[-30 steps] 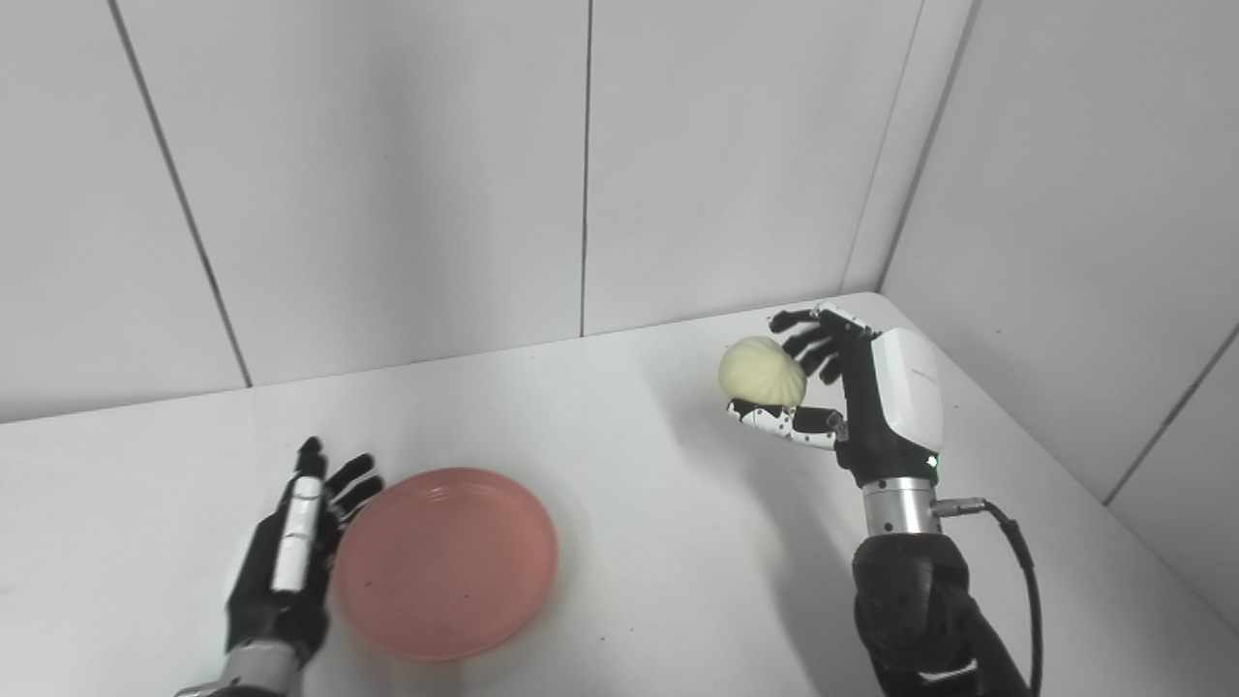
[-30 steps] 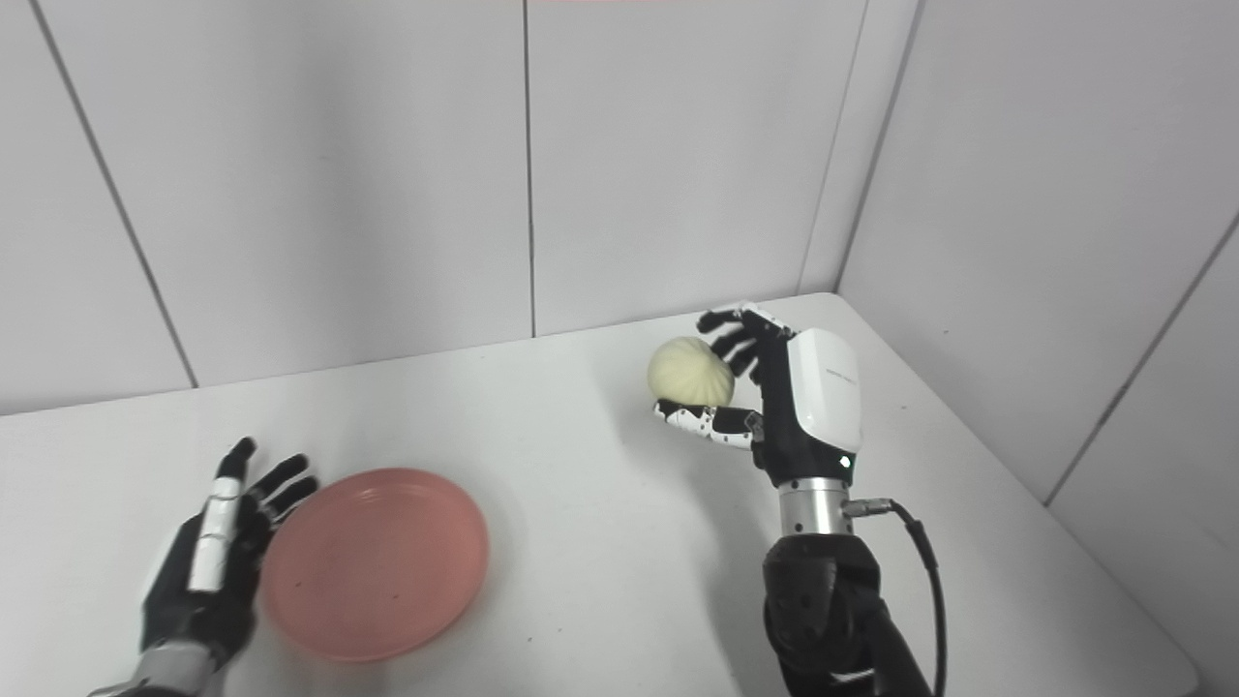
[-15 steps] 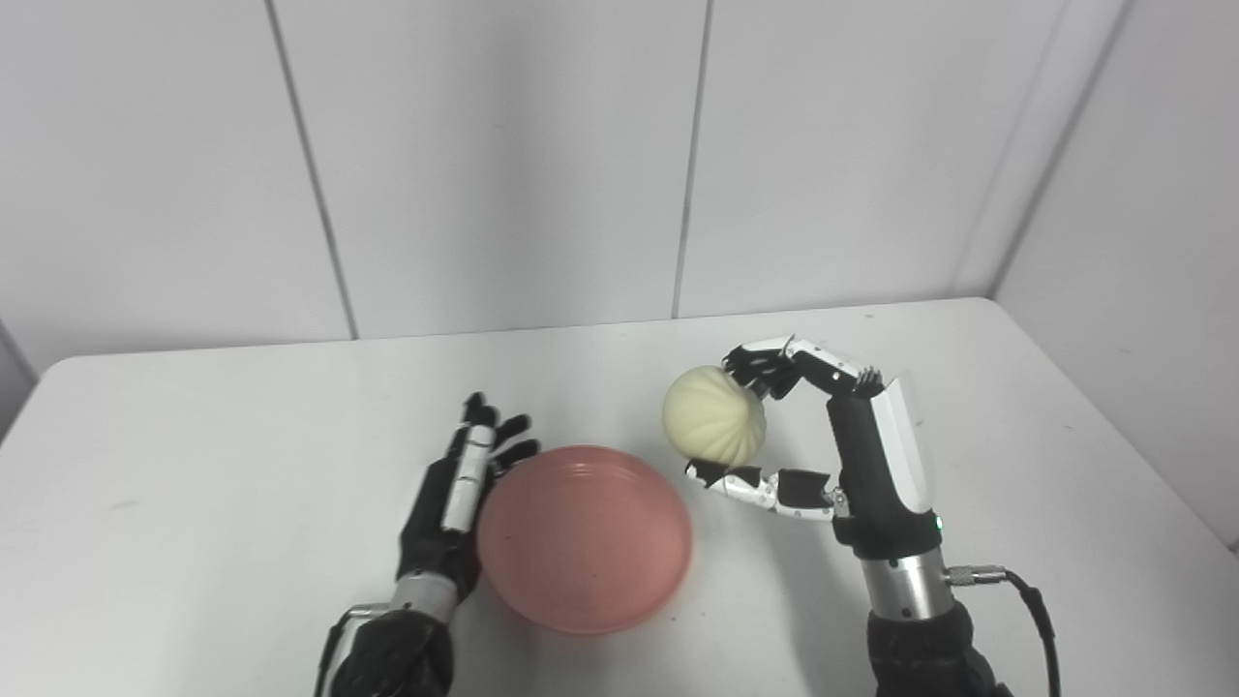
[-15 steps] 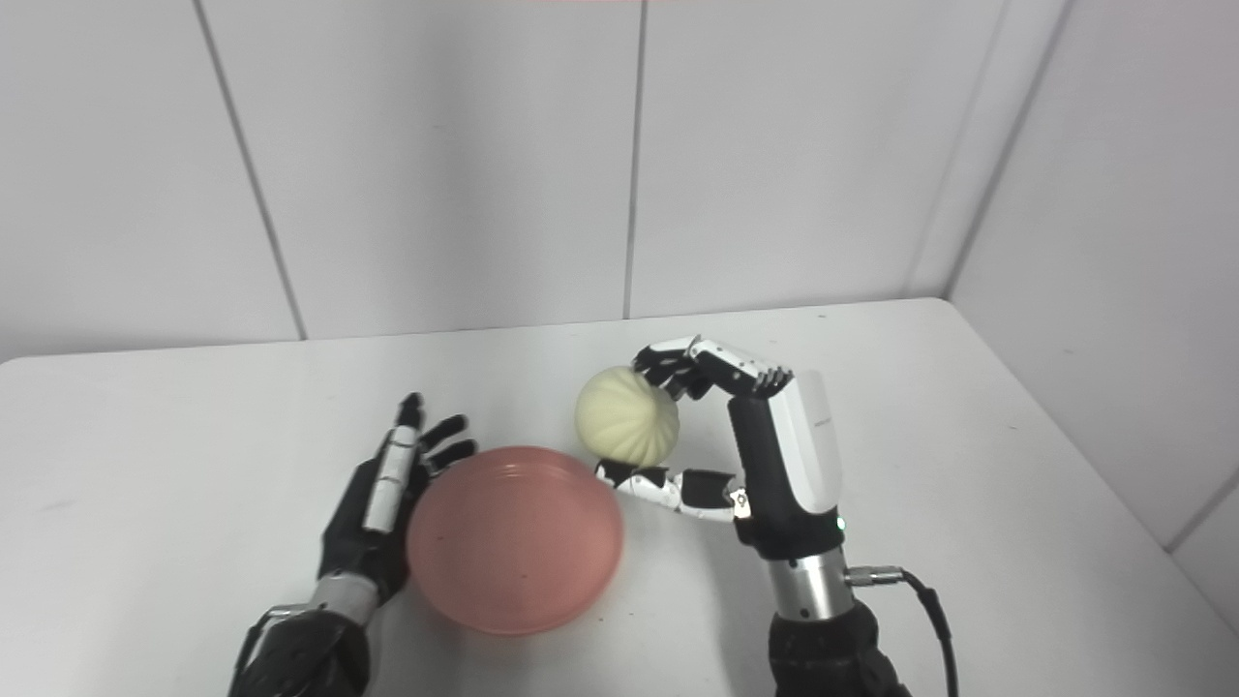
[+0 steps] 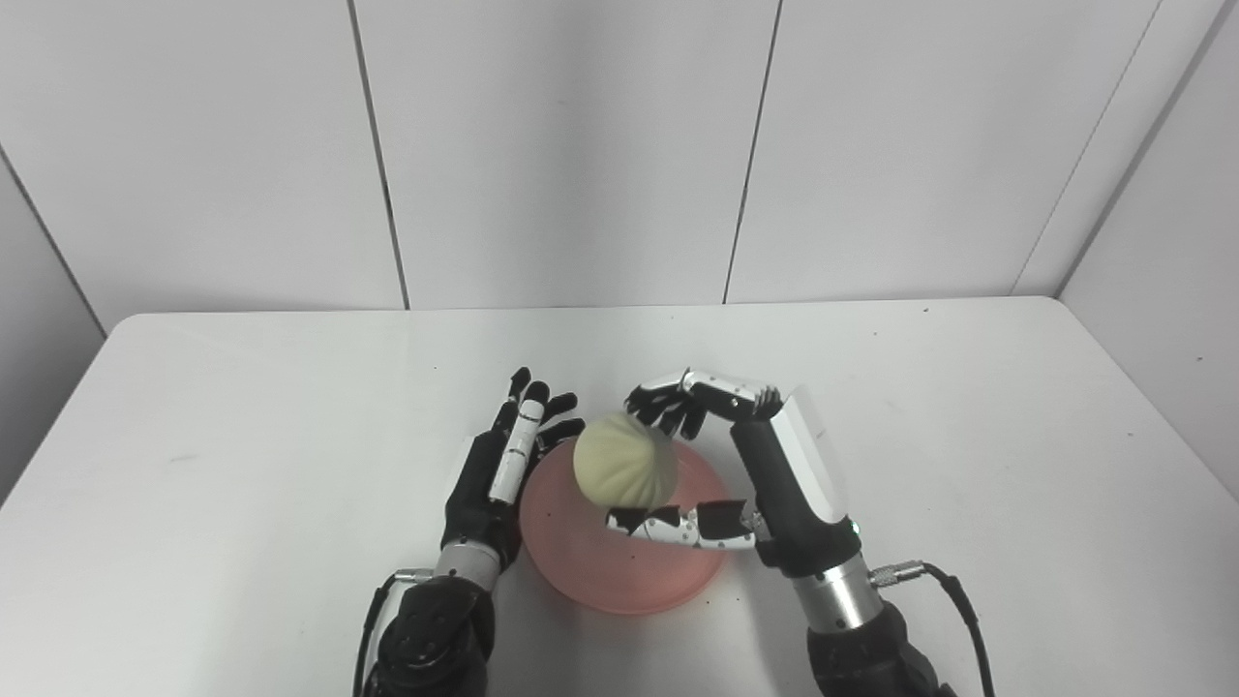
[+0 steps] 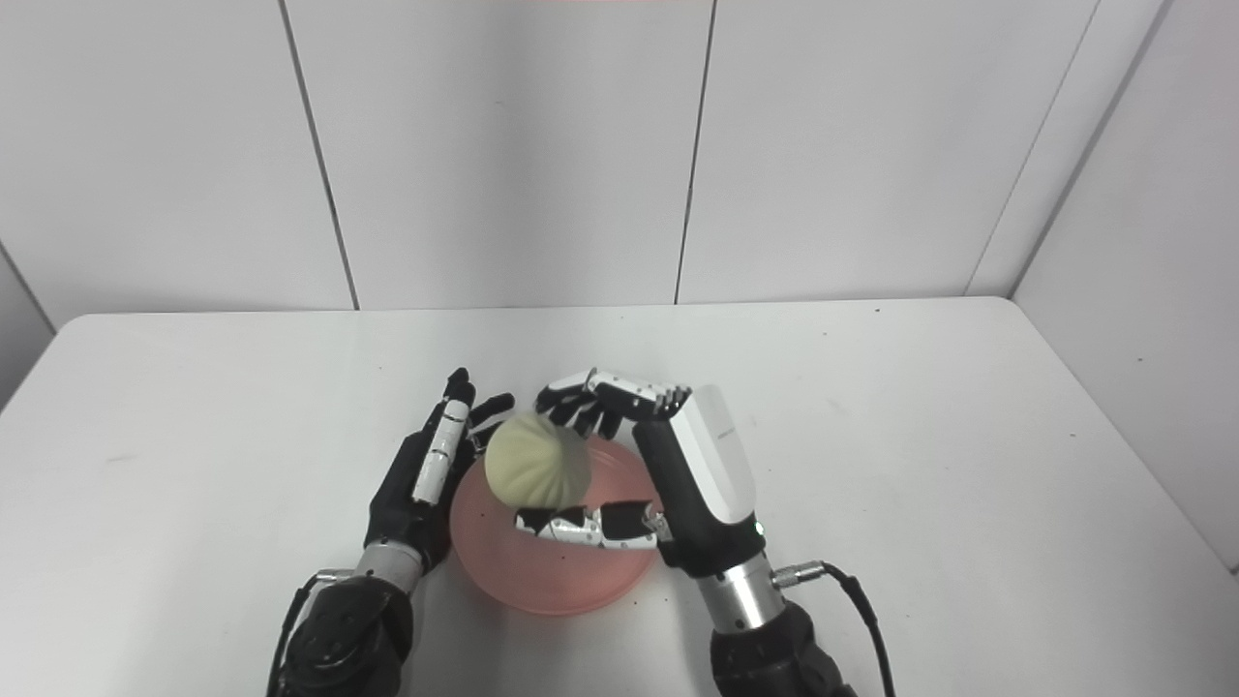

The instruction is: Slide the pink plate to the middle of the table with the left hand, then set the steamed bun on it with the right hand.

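Left eye view: both far corners of the white table (image 5: pixel 194 465) are seen now, because the camera has shifted since a second ago. At the left, the black left hand (image 5: pixel 498 474) is held upright with fingers spread, its edge touching the rim of the round pink plastic plate (image 5: pixel 590 566). This plate has been pushed to the middle of the table. Above it, the pale yellow pleated steamed bun (image 5: pixel 624 471) is pinched between thumb and fingers of the white-backed right hand (image 5: pixel 745 474), which has been brought over from the far right corner. The sliding is judged complete; only lowering and release are left.
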